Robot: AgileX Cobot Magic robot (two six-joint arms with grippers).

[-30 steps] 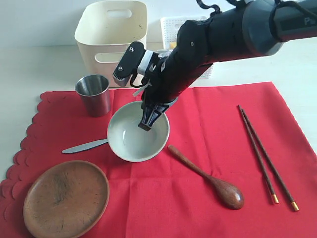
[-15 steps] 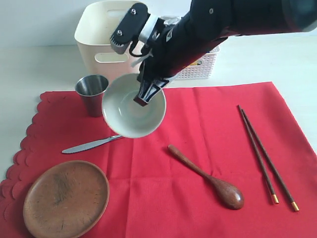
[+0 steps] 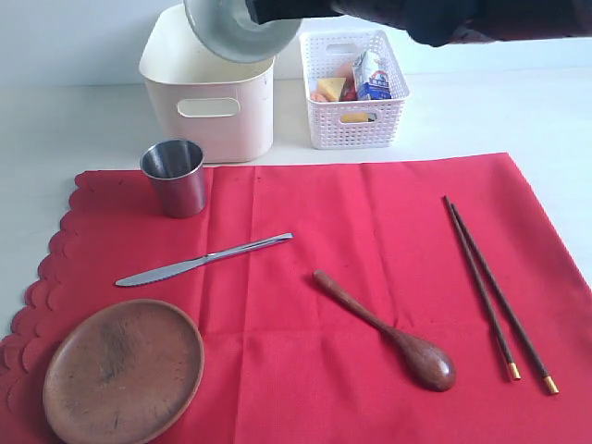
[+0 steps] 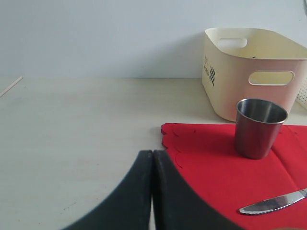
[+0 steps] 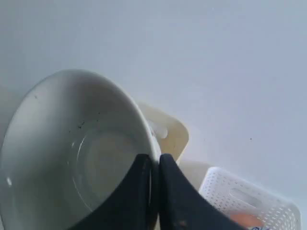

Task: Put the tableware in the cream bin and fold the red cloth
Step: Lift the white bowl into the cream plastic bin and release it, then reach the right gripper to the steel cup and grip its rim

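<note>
Exterior view: my right arm (image 3: 416,18) holds the white bowl (image 3: 239,28) tilted in the air above the cream bin (image 3: 208,97). The steel cup (image 3: 174,176), butter knife (image 3: 203,259), wooden plate (image 3: 123,370), wooden spoon (image 3: 388,331) and chopsticks (image 3: 499,291) lie on the red cloth (image 3: 370,222).

Left wrist view: my left gripper (image 4: 152,155) has its jaws pressed together, empty, over the bare table (image 4: 72,120) just beside the cloth's scalloped edge.

Right wrist view: my right gripper (image 5: 154,160) pinches the bowl's rim, one finger inside, one outside.
</note>
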